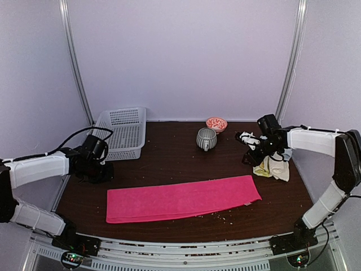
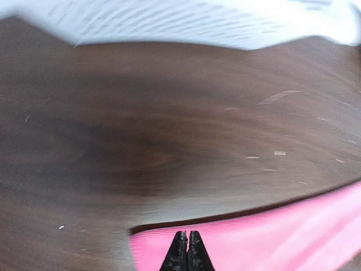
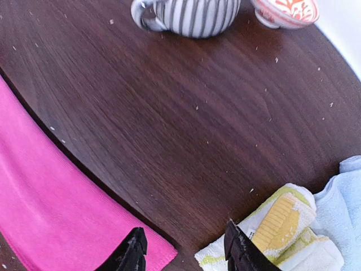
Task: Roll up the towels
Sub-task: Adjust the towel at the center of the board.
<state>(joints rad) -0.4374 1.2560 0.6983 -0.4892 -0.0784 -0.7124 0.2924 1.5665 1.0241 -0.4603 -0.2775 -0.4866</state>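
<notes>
On a dark wood table [image 1: 169, 152] boxed in by pale walls, with a bright pink towel [image 1: 180, 199] spread flat and unrolled as a long strip across the near side, from 7 to 4 o'clock, its right end angled a little farther back. At 10 o'clock, a white plastic mesh basket [image 1: 123, 132], upright against the back left corner. Just this side of it, at 9 o'clock, the left gripper [image 2: 188, 254], fingertips pressed together on nothing, over the pink towel's edge close to a corner in the left wrist view; contact with the cloth impossible to tell through the blur. At 3 o'clock, the right gripper [image 3: 185, 237], fingers half open and empty, above bare wood between the pink towel's right end and a heap of towels [image 1: 273, 165]. In that heap, a yellow-and-white towel [image 3: 282, 226] folded small, with a pale blue towel [image 3: 345, 189] touching it on the right. At 12 o'clock, a grey-and-white striped mug [image 1: 206, 138], upright, handle on its near left side. Just beyond it, toward 1 o'clock, a small bowl [image 1: 216, 123] with a red pattern inside.
</notes>
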